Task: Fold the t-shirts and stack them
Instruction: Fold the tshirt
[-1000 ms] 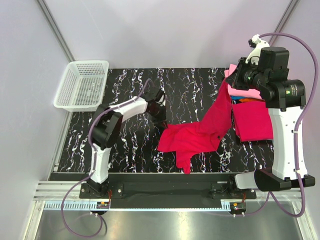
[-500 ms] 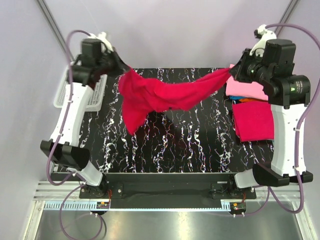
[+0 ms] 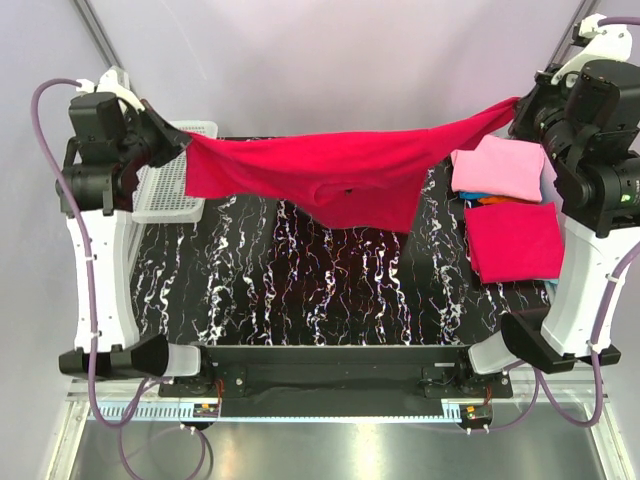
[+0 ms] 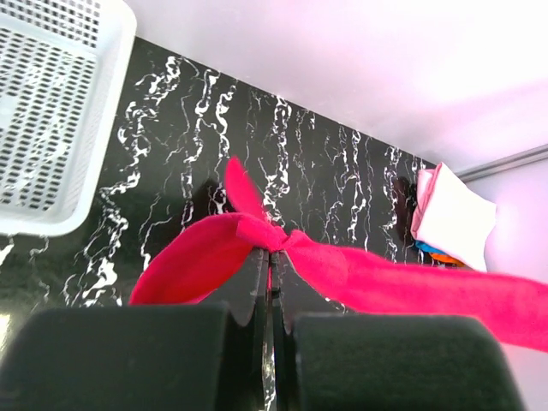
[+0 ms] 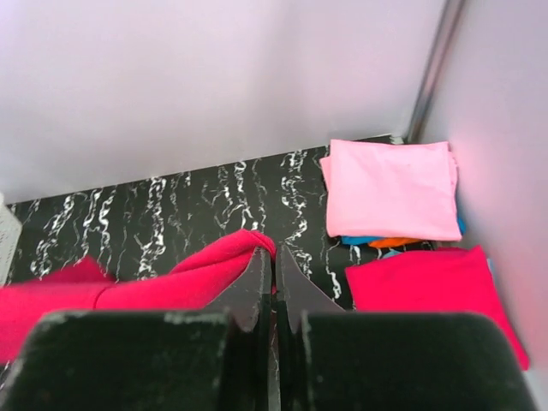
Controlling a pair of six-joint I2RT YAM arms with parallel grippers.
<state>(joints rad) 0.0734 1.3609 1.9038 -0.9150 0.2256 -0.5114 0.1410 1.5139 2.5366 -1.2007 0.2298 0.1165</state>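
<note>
A crimson-red t-shirt (image 3: 340, 172) hangs stretched in the air across the table, high above the black marbled top. My left gripper (image 3: 183, 140) is shut on its left end (image 4: 257, 233). My right gripper (image 3: 515, 108) is shut on its right end (image 5: 248, 247). The shirt's middle sags in a loose fold. At the right of the table lies a folded pink t-shirt (image 3: 498, 168) on top of turquoise and orange ones (image 5: 396, 241). A folded crimson t-shirt (image 3: 512, 240) lies just in front of that pile.
A white mesh basket (image 3: 168, 188) stands at the back left corner, partly behind my left arm. The table (image 3: 330, 290) is black with white veins. Grey walls close in at the back and both sides.
Both arms have risen and moved apart, pulling the red t-shirt from a slack drape into a taut span. One second ago most of it lay on the table.
</note>
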